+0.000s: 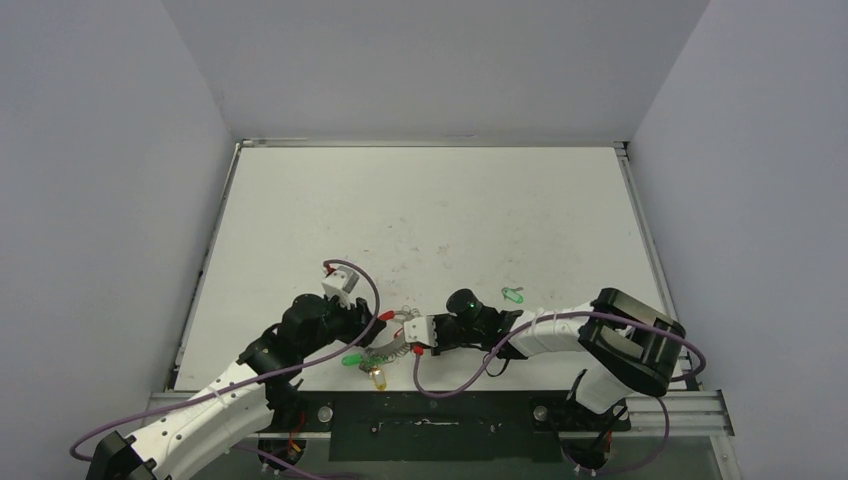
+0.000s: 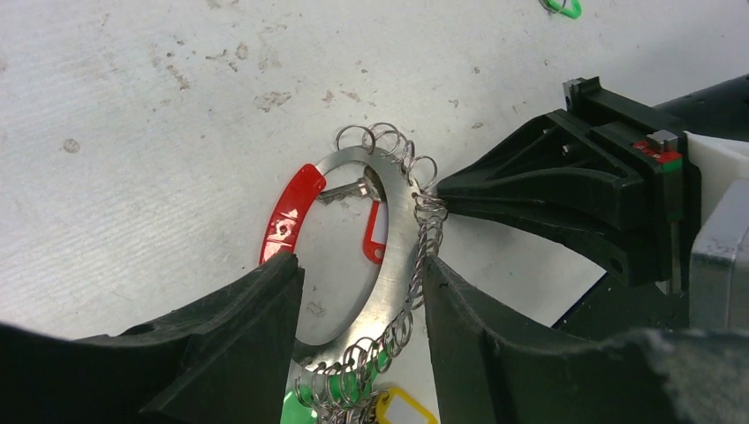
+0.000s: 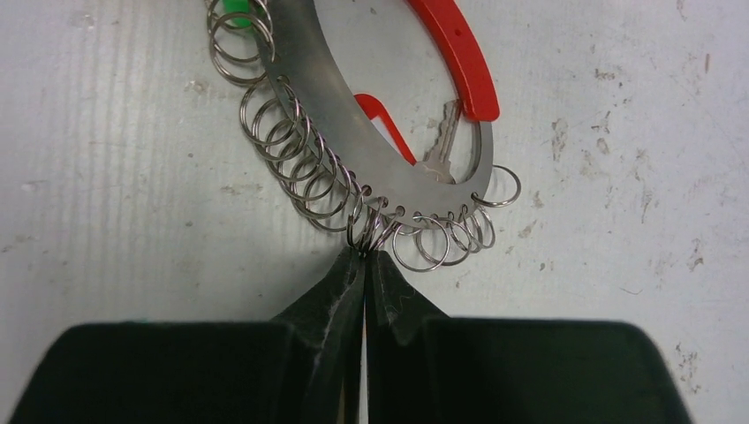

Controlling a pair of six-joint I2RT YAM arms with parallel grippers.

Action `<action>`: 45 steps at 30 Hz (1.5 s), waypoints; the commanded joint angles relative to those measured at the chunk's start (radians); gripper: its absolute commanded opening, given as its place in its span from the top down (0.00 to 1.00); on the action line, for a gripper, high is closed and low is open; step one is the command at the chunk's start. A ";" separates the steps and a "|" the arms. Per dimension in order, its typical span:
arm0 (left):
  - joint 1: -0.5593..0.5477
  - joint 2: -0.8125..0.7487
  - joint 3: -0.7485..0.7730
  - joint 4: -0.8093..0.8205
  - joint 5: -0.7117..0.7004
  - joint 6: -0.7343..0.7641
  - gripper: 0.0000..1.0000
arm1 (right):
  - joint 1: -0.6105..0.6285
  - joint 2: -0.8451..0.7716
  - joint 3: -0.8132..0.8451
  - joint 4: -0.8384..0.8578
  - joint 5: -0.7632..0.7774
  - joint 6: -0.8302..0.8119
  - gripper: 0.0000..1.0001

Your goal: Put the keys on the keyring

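The keyring (image 2: 397, 230) is a flat silver ring with a red plastic segment (image 2: 287, 212) and many small wire loops along its outer edge. My left gripper (image 2: 362, 274) spans it, one finger on each side, half open. My right gripper (image 3: 365, 253) is shut, with a bunch of those loops (image 3: 375, 225) pinched at its fingertips. A red-headed key (image 3: 384, 124) lies inside the keyring. A green key (image 2: 305, 408) and a yellow key (image 2: 406, 411) hang among the loops at the near side. A second green key (image 1: 513, 295) lies loose on the table, to the right of both grippers.
The white table (image 1: 420, 200) is scuffed and has grey walls on three sides. Purple cables (image 1: 450, 385) loop off both arms near the front edge. A black strip (image 1: 430, 425) runs between the arm bases.
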 commanded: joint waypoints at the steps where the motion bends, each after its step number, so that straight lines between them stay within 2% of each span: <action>1: -0.002 -0.007 -0.007 0.160 0.088 0.116 0.50 | 0.001 -0.071 0.027 -0.097 -0.075 0.015 1.00; 11: -0.024 -0.111 -0.102 0.384 0.311 0.365 0.53 | -0.001 -0.216 0.041 -0.189 -0.137 0.069 1.00; 14: -0.048 -0.145 -0.129 0.421 0.367 0.454 0.57 | -0.003 -0.243 0.051 -0.224 -0.164 0.066 1.00; 20: -0.128 -0.152 -0.154 0.457 0.371 0.600 0.59 | -0.004 -0.279 0.076 -0.308 -0.211 0.043 1.00; 26: -0.204 -0.077 -0.143 0.468 0.378 0.739 0.64 | -0.005 -0.314 0.098 -0.380 -0.234 0.014 1.00; 34: -0.220 0.056 -0.113 0.506 0.365 0.841 0.73 | -0.005 -0.340 0.113 -0.432 -0.262 -0.013 1.00; 45: -0.246 0.215 -0.076 0.636 0.405 0.875 0.71 | -0.004 -0.346 0.121 -0.450 -0.265 -0.022 1.00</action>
